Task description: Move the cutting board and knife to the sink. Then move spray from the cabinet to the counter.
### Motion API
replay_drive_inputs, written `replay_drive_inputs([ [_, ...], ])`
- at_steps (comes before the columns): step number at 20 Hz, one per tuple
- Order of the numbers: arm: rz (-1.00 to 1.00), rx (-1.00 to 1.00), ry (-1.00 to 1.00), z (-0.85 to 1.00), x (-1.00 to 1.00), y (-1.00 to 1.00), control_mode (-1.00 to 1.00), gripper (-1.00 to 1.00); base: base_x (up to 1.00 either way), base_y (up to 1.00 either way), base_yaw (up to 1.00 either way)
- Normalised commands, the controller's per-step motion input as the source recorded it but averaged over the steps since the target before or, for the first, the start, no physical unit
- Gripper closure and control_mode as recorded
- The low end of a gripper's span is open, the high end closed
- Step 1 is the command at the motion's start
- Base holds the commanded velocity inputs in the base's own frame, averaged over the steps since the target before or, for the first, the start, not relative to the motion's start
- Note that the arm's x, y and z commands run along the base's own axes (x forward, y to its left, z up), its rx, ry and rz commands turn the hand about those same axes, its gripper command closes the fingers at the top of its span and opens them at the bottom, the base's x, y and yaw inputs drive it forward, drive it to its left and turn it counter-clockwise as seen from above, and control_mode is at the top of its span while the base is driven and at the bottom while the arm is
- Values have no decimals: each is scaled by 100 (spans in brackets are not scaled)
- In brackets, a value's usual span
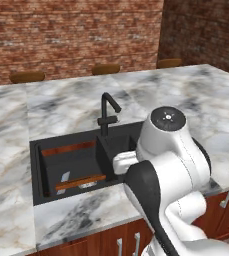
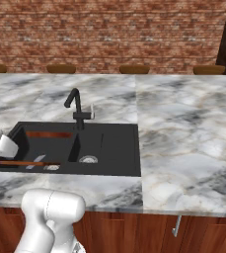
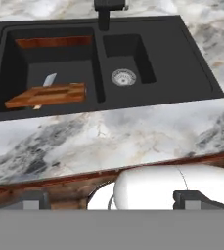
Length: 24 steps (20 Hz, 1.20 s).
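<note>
Gripper [image 3: 111,201]: mine, back over the counter's front edge, above the cabinet doors; tips spread wide, nothing between them.
Board [image 3: 47,95]: in the sink's left basin, tilted, near edge against the front wall.
Knife [image 3: 49,80]: grey blade showing just past the board, same basin.
Sink [image 3: 191,73]: black, two basins; drain in the smaller right one.
Faucet [image 1: 107,112]: black, behind the divider.
Counter [image 2: 183,128]: marble, all round the sink.
Obstruction: my own arm hides the sink's right part in the left base view.
</note>
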Motion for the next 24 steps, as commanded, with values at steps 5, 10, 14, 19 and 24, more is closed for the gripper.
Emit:
replay_drive_inputs([
  [5, 0, 0, 0, 0, -5, 0, 100, -100, -67, 1, 51],
  [10, 0, 0, 0, 0, 0, 0, 100, -100, -15, 0, 98],
  [14, 0, 0, 0, 0, 0, 0, 100, -100, -5, 4, 99],
  [19, 0, 0, 0, 0, 0, 0, 100, -100, 1, 36, 85],
  [24, 0, 0, 0, 0, 0, 0, 100, -100, 67, 78, 50],
])
